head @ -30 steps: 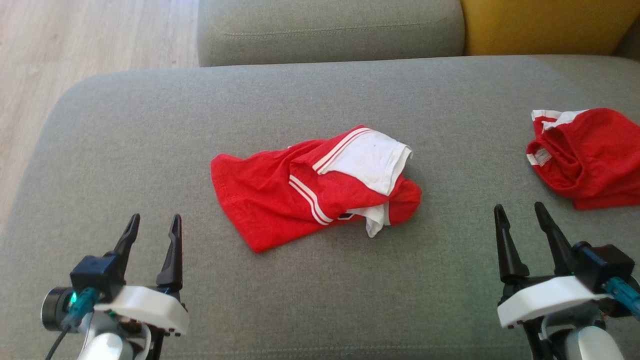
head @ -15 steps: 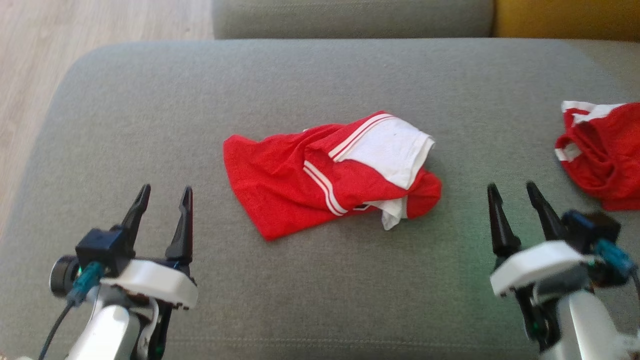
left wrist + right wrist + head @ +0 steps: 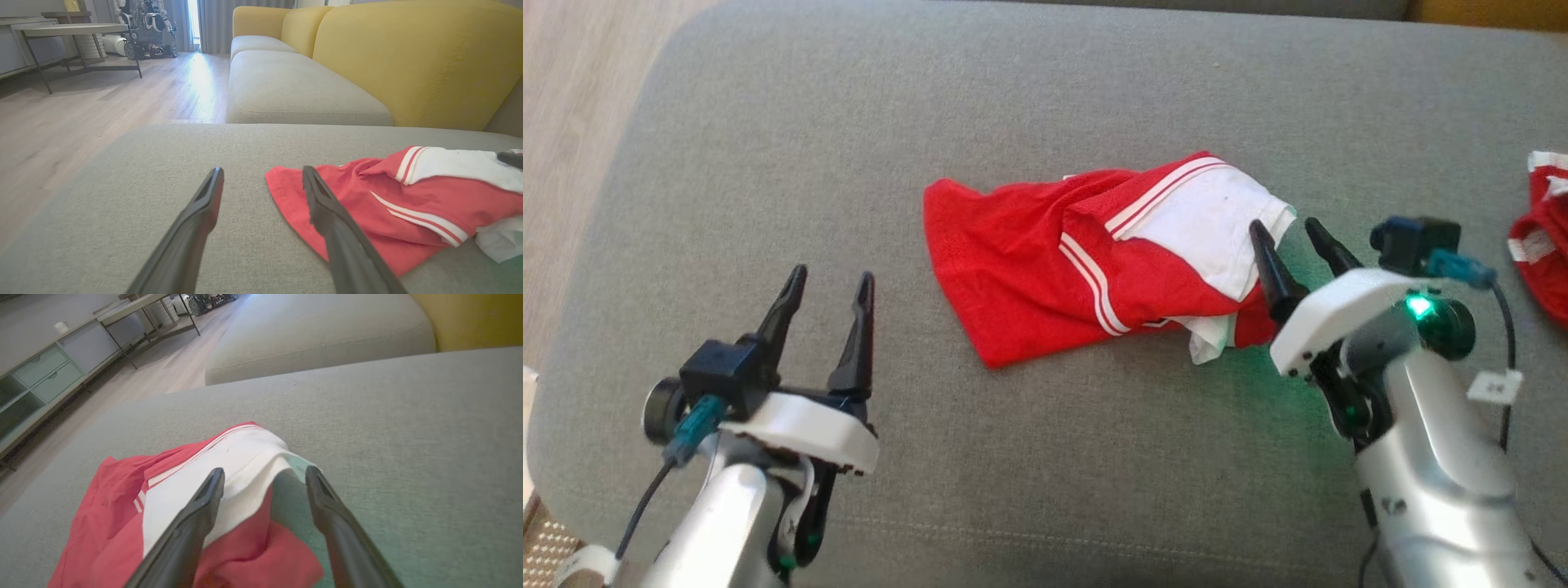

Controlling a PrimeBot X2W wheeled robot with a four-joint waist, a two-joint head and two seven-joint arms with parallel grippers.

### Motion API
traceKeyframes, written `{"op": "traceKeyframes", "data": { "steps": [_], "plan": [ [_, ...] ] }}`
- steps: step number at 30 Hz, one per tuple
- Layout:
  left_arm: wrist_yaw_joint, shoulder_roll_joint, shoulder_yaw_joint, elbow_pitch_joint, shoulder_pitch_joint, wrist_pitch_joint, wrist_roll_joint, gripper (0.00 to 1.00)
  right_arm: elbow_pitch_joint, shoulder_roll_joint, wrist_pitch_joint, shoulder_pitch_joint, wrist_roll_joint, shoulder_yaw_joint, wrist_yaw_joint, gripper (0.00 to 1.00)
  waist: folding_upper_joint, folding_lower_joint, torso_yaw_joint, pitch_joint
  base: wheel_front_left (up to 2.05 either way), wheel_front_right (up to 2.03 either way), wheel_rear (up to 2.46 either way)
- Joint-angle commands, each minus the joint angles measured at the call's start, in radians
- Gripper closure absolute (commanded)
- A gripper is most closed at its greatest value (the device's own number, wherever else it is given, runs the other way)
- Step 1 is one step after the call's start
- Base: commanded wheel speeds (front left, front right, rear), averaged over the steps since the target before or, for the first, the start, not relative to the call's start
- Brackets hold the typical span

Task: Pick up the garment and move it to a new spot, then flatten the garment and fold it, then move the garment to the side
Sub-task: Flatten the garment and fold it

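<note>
Left gripper (image 3: pixel 834 273): fingers spread wide, nothing between them, poised over the bare grey cushion (image 3: pixel 768 139), near the red hem.
Right gripper (image 3: pixel 1283 223): fingers apart too, empty, right at the cloth's right edge, with one finger over the white panel and the other over the cushion.
Garment (image 3: pixel 1029 269): red with white stripes, crumpled mid-cushion.
Second red garment (image 3: pixel 1539 245): at the right edge, well apart.
Yellow backrest (image 3: pixel 408 53): behind it all.

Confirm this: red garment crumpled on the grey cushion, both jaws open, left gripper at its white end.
Wrong arm: the head view shows the right gripper at the white end of the garment, the left gripper apart from it. Rest holds: crumpled on the grey cushion, both jaws open.
</note>
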Motion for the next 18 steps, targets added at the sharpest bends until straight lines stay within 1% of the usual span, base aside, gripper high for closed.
{"op": "traceKeyframes", "data": {
  "steps": [1, 3, 6, 7, 8, 9, 13, 18],
  "plan": [
    [-0.005, 0.015, 0.037, -0.022, -0.054, -0.01, 0.01, 0.0, -0.016, -0.002, 0.005, -0.048, 0.011, 0.026, 0.003, 0.0, 0.0, 0.0, 0.007, 0.008, 0.0, 0.0, 0.0],
    [-0.011, 0.009, 0.036, -0.017, -0.062, -0.011, 0.013, 0.0, 0.027, -0.002, 0.025, -0.084, 0.03, 0.036, 0.003, 0.0, 0.0, 0.0, 0.011, 0.016, 0.0, 0.0, 0.0],
    [-0.018, 0.004, 0.037, -0.009, -0.069, -0.012, 0.017, 0.0, 0.069, -0.002, 0.026, -0.131, 0.068, 0.05, 0.003, 0.0, 0.0, 0.0, 0.015, 0.025, 0.0, 0.0, 0.0],
    [-0.02, 0.002, 0.038, -0.007, -0.071, -0.012, 0.018, 0.0, 0.082, -0.002, 0.025, -0.144, 0.072, 0.054, 0.003, 0.56, 0.0, 0.0, 0.015, 0.027, 0.0, 0.0, 0.0],
    [-0.022, 0.001, 0.039, -0.005, -0.072, -0.012, 0.02, 0.0, 0.093, -0.002, 0.021, -0.155, 0.079, 0.059, 0.003, 0.96, 0.0, 0.0, 0.016, 0.028, 0.0, 0.0, 0.0],
    [-0.024, 0.0, 0.04, -0.003, -0.072, -0.013, 0.021, 0.0, 0.1, -0.002, 0.015, -0.163, 0.092, 0.064, 0.003, 1.0, 0.0, 0.0, 0.016, 0.029, 0.0, 0.0, 0.0],
    [-0.028, -0.005, 0.05, -0.001, -0.073, -0.013, 0.028, 0.0, 0.112, -0.004, -0.012, -0.186, 0.102, 0.092, 0.003, 1.0, 0.0, 0.0, 0.013, 0.031, 0.0, 0.0, 0.0],
    [-0.033, -0.01, 0.063, -0.005, -0.07, -0.013, 0.039, 0.0, 0.085, -0.018, -0.052, -0.198, 0.101, 0.119, 0.003, 1.0, 0.0, 0.0, 0.005, 0.028, 0.0, 0.0, 0.0]
  ]
}}
